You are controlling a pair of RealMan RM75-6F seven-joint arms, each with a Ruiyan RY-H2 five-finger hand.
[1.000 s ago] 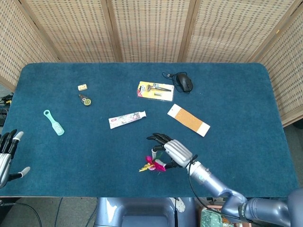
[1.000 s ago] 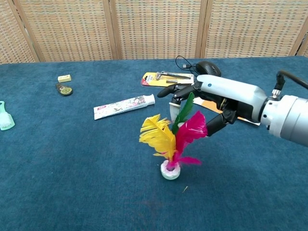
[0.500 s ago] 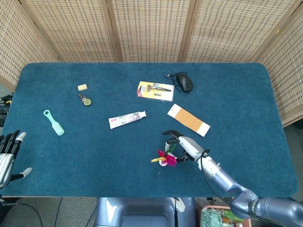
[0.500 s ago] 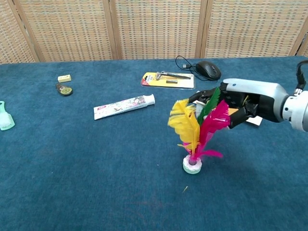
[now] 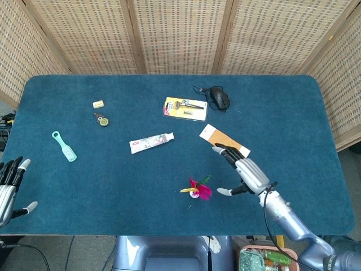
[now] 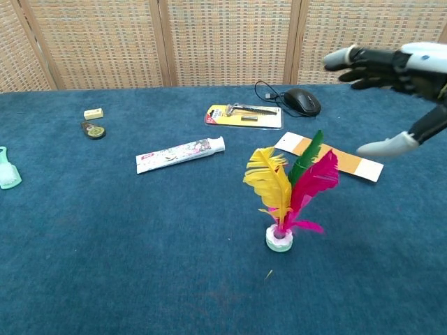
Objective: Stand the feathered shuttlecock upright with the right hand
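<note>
Chest view: the shuttlecock (image 6: 285,199) is seen standing on its white base on the blue tabletop (image 6: 105,244), feathers up, long axis close to vertical with a slight lean toward the right of the picture. No contact with anything else is visible. The right robot hand (image 6: 391,91) is held above and beyond it at the right edge of the picture, fingers spread, thumb pointed down and left, nothing held. A clear gap is shown between hand and feathers.

Head view, from above: the shuttlecock (image 5: 196,189) is reduced to a small cluster of pink, yellow and green, so its upright stance cannot be judged there. What is given instead is the layout: the right robot hand (image 5: 243,173) lies just to the right of it and slightly farther up the tabletop, apart, fingers spread. The left robot hand (image 5: 8,186) is seen only here, at the far left edge off the tabletop, fingers extended and empty, well apart from the shuttlecock. The right hand is by far the nearer.

Judgement: the task appears done; any coming move should only be a withdrawal away from the feathers, so they are not brushed.
</note>
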